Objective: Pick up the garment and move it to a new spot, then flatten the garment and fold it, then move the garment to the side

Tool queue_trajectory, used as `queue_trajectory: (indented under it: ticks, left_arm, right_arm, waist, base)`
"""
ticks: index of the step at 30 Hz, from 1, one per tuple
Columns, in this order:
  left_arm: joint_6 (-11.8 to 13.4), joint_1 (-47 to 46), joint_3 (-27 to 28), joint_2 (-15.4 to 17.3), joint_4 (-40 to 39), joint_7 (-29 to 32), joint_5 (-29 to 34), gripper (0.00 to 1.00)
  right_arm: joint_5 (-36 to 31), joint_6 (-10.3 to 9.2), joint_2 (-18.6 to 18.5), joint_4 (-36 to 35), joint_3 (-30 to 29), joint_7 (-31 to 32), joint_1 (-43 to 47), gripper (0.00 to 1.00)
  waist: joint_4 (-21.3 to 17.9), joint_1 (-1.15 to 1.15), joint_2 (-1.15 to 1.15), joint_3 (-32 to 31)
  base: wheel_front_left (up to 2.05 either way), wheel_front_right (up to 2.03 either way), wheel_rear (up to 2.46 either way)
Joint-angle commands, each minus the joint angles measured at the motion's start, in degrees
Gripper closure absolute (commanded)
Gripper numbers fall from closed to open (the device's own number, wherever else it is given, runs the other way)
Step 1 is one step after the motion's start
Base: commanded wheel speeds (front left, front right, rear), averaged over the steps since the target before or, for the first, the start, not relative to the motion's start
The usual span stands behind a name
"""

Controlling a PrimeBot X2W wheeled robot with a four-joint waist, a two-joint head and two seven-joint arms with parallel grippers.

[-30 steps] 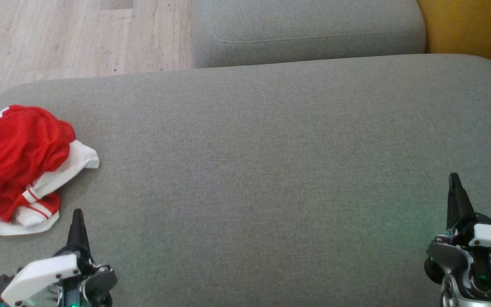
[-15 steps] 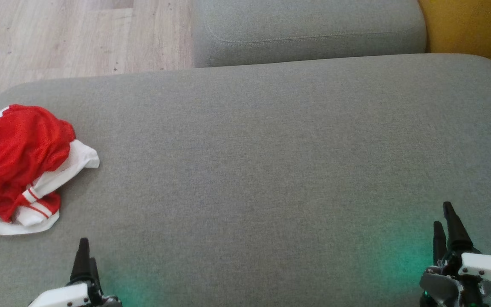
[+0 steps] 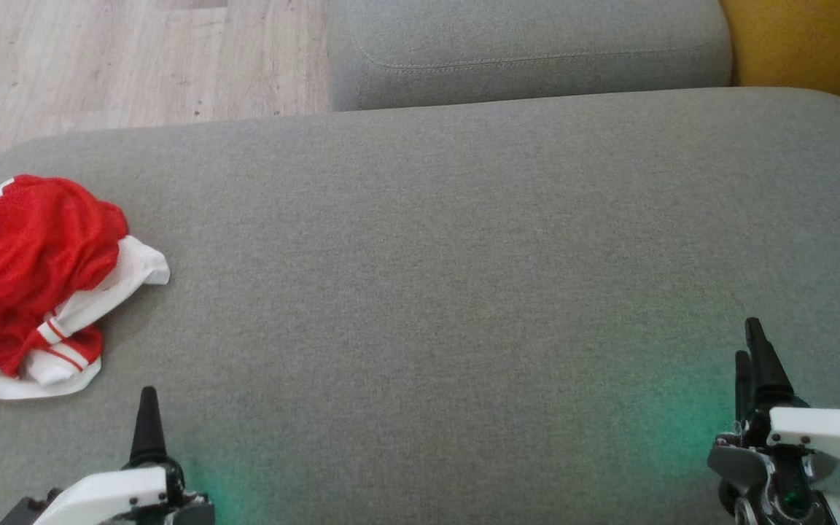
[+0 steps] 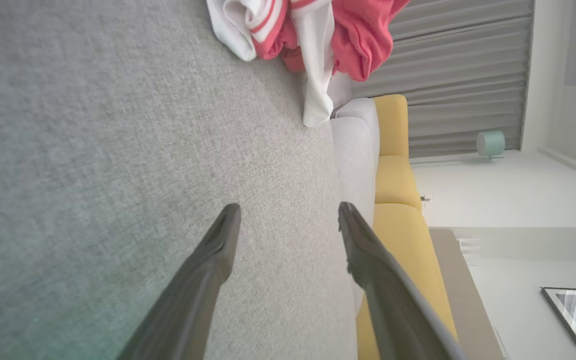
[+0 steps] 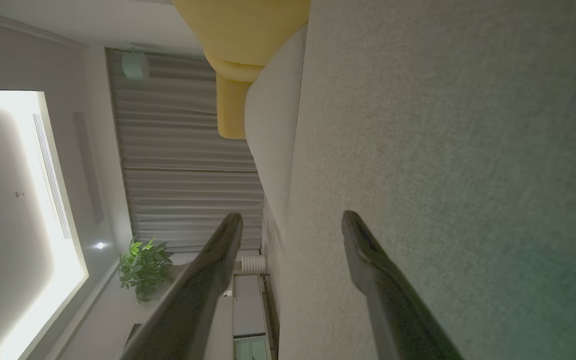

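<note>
The garment [image 3: 22, 281], red mesh with white striped trim, lies crumpled at the far left of the grey cushion [image 3: 449, 277]. My left gripper [image 3: 148, 408] hovers low at the lower left, just right of and nearer than the garment, apart from it. In the left wrist view its fingers [image 4: 289, 207] stand open over bare cushion, with the garment [image 4: 318, 35] ahead at the top. At the lower right, far from the cloth, is my right gripper [image 3: 748, 343]. The right wrist view shows it [image 5: 293, 216] open and holding nothing.
A second grey cushion [image 3: 529, 51] sits behind the main one. Wooden floor [image 3: 99, 58] lies beyond the back left edge, and a yellow sofa [image 3: 814, 44] stands at the back right. Wide bare fabric stretches between the two grippers.
Both grippers went from shut to open and sit lower in the head view than a second ago. The garment has not moved; the picture has shifted slightly.
</note>
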Motion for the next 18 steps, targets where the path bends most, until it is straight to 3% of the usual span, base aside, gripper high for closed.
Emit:
queue_trajectory:
  ticks: [1, 18]
  left_arm:
    - [-0.08, -3.11, 0.18, 1.16, -1.09, -0.73, 1.88, 0.0]
    - [0.17, -6.05, -0.63, 1.63, 0.7, -3.59, 17.96, 0.0]
  right_arm:
    - [-1.47, 0.07, -1.55, -1.47, 0.62, -0.76, -3.15, 0.0]
    - [-14.43, 0.1, -2.74, 0.39, 3.96, -3.63, -7.01, 0.0]
  waist:
    - [0.03, 0.0, 0.0, 0.04]
    - [0.51, 0.0, 0.0, 0.81]
  base:
    - [0.0, 0.0, 0.0]
    - [0.0, 0.0, 0.0]
